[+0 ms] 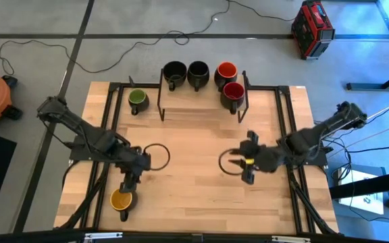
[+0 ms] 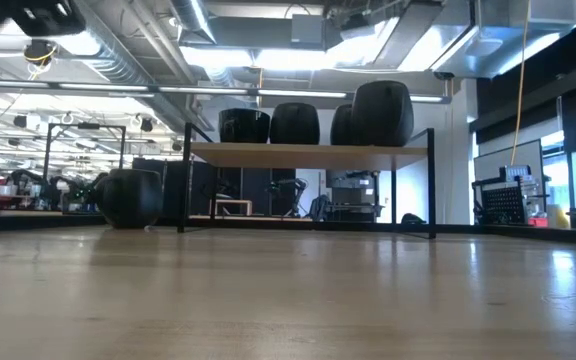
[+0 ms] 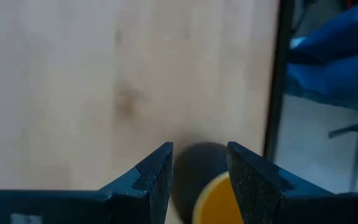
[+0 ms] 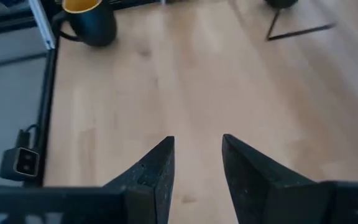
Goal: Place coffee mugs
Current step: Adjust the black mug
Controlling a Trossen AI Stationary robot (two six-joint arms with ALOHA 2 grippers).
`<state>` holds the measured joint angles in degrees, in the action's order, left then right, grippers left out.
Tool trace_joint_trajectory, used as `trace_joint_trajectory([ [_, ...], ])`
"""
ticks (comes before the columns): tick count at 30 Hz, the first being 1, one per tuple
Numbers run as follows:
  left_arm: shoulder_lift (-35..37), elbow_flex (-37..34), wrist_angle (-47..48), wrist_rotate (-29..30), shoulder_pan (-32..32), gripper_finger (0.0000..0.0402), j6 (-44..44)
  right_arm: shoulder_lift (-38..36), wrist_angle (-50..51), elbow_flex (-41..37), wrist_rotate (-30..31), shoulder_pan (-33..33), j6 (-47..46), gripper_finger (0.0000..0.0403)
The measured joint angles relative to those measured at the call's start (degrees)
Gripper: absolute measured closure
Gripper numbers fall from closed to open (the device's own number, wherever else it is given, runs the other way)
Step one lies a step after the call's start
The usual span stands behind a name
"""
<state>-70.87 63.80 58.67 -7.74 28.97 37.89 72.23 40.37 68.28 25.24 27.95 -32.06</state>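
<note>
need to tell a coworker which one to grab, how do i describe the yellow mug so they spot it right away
Start at the wooden table and go to its near left corner, far from the black shelf at the back. The yellow mug stands alone there, just under the left end effector. It is the only mug with a yellow inside; the others cluster by the shelf.

The yellow mug (image 3: 219, 202) is running off the frame edge between the left gripper's fingers (image 3: 157, 180), its handle unseen. In the right wrist view its rim (image 4: 82, 5) is getting cropped.
</note>
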Motion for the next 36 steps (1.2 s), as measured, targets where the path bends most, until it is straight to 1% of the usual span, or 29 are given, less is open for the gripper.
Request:
trace_joint_trajectory([
  [3, -2.0, 2.0, 2.1, -0.8, 2.7, 0.0256, 3.3, -0.4, -7.0, -6.1, 0.7, 2.7, -3.5, 0.0281],
  [7, -3.0, 2.5, 5.1, -2.4, 7.3, 0.0256, 8.8, -0.4, -12.1, -10.7, 0.8, 4.6, -7.3, 0.0281],
  [11, -3.8, 2.1, 6.5, -1.1, 11.1, 0.0256, 12.0, -0.4, -13.4, -12.3, 1.1, 5.4, -9.4, 0.0281],
  [18, -7.8, 0.8, 6.6, -0.2, 13.9, 0.0256, 13.0, -0.2, -13.2, -12.5, 1.3, 5.6, -9.3, 0.0281],
  [19, -7.8, 1.1, 6.6, -0.2, 13.1, 0.0256, 13.0, -0.2, -13.3, -12.5, 1.3, 5.6, -9.2, 0.0281],
  [21, -7.7, 3.7, 6.9, 1.7, 9.1, 0.0256, 12.0, -0.2, -13.3, -12.5, 1.3, 5.4, -9.1, 0.0281],
  [24, -6.8, 8.8, 7.6, 9.4, 2.5, 0.0256, 7.3, -0.2, -13.3, -12.5, 2.7, 5.4, -8.7, 0.0281],
  [28, -6.8, 16.2, 7.1, 21.0, -6.3, 0.0256, -5.7, -0.2, -13.4, -12.5, 5.5, 5.4, -8.4, 0.0281],
  [31, -7.5, 20.4, 5.1, 29.4, -14.3, 0.0256, -16.6, -0.2, -13.4, -12.5, 7.8, 5.1, -8.5, 0.0281],
  [33, -7.6, 21.3, 3.2, 32.7, -19.6, 0.0257, -23.3, -0.2, -13.4, -12.5, 9.1, 4.8, -8.7, 0.0281],
  [36, -7.6, 20.7, -2.4, 34.0, -28.0, 0.0261, -33.1, -0.2, -13.5, -12.5, 11.2, 3.4, -9.5, 0.0281],
])
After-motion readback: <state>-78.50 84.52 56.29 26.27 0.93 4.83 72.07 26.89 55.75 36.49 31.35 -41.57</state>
